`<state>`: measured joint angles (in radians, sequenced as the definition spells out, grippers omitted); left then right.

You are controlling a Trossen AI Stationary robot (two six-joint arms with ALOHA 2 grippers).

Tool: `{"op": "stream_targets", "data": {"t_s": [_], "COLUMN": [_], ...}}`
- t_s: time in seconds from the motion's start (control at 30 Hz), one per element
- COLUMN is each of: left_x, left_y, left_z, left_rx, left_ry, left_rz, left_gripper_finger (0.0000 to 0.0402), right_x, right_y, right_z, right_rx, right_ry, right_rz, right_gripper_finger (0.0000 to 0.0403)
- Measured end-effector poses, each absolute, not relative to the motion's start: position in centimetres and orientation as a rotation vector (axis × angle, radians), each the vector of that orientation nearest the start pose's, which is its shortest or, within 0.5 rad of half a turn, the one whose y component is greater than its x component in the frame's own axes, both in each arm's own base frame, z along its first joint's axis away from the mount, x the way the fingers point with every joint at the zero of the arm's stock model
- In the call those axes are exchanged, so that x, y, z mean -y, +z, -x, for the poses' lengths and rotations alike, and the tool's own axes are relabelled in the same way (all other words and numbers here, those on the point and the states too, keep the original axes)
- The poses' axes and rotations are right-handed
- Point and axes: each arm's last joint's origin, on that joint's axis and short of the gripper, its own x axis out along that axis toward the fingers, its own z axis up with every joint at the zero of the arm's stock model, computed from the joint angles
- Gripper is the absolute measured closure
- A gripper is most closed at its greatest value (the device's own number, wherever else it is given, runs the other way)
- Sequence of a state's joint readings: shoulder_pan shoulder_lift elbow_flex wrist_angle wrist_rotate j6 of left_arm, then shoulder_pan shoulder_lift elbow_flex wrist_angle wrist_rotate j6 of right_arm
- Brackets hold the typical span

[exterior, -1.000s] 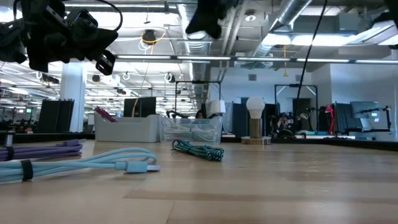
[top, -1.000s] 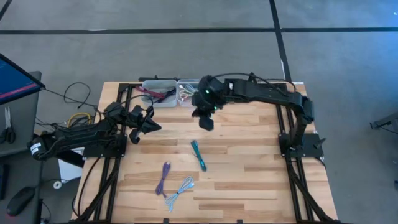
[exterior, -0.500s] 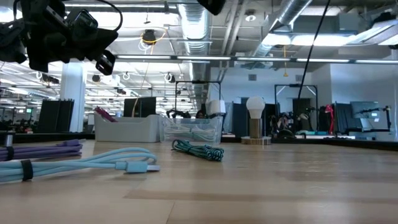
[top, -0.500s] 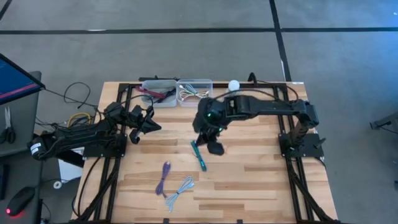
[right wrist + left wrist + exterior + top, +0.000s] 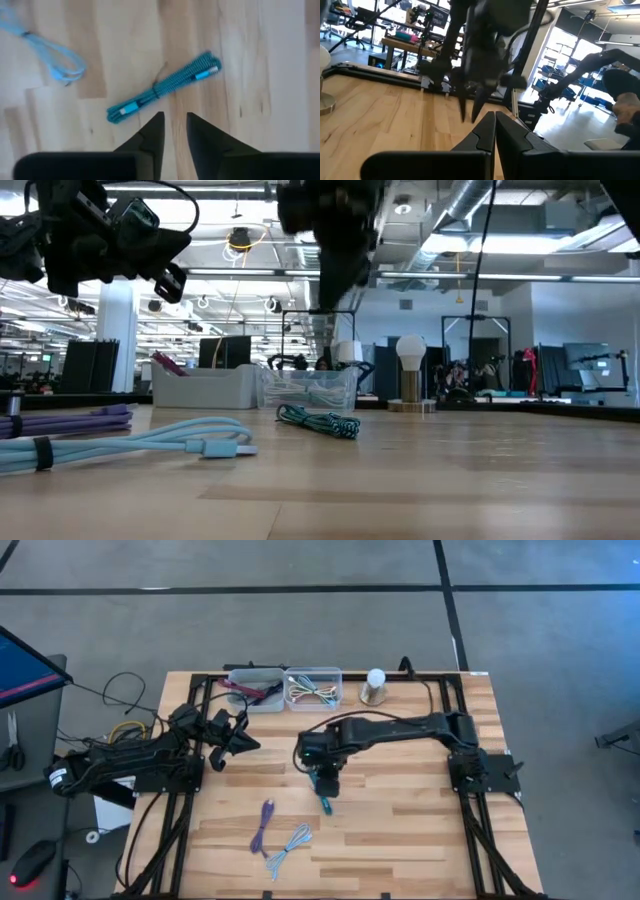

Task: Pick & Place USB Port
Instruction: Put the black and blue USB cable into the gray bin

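Right tool (image 5: 322, 776) hangs over the teal cable (image 5: 321, 790) mid-bench (image 5: 400, 830), slightly parted, empty; bare wood all round. Wrist view alone shows the gap. Left tool (image 5: 240, 743) shut, empty.

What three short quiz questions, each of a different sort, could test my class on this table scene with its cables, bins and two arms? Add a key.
1. True or false: the teal cable already lies in a bin.
2. Multiple choice: which gripper hangs just above the teal cable? A) left gripper B) right gripper C) neither
3. Fill in: besides the teal one, the table carries a purple cable and a ____ cable.

Key
1. False. It lies on bare wood, apart from the two bins at the far edge.
2. B. Its fingers stand slightly apart over the cable, not touching it; the left gripper waits shut at the table's left side.
3. Light blue.
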<state>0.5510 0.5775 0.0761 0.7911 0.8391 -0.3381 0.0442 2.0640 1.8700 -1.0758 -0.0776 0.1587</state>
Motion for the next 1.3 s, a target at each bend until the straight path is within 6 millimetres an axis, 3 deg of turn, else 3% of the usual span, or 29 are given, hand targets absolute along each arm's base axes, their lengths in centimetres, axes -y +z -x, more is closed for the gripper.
{"op": "stream_targets", "data": {"t_s": [0.2,0.33,0.7,1.07,1.3], "left_x": [-4.8,-4.8,-4.8,-4.8,-4.8], "left_y": [20.7,20.8,20.8,20.7,20.8], "left_z": [-11.9,-11.9,-11.8,-11.9,-11.9], "left_rx": [0.173,0.174,0.177,0.172,0.175], "left_ry": [-0.319,-0.319,-0.320,-0.325,-0.328], "left_rz": [0.147,0.146,0.143,0.152,0.148], "left_gripper_finger": [0.0390,0.0390,0.0390,0.0390,0.0390], "right_x": [-1.4,-1.6,-3.5,-4.0,-3.7], "right_y": [22.2,20.8,18.0,14.5,14.2], "right_z": [-43.0,-43.4,-45.5,-46.5,-46.4], "right_rx": [-1.414,-1.464,-1.383,-1.408,-1.433], "right_ry": [-0.110,-0.097,-0.128,-0.171,-0.160], "right_rz": [-0.276,-0.382,-0.535,-0.562,-0.509], "right_gripper_finger": [0.0292,0.0258,0.0181,0.0186,0.0219]}}
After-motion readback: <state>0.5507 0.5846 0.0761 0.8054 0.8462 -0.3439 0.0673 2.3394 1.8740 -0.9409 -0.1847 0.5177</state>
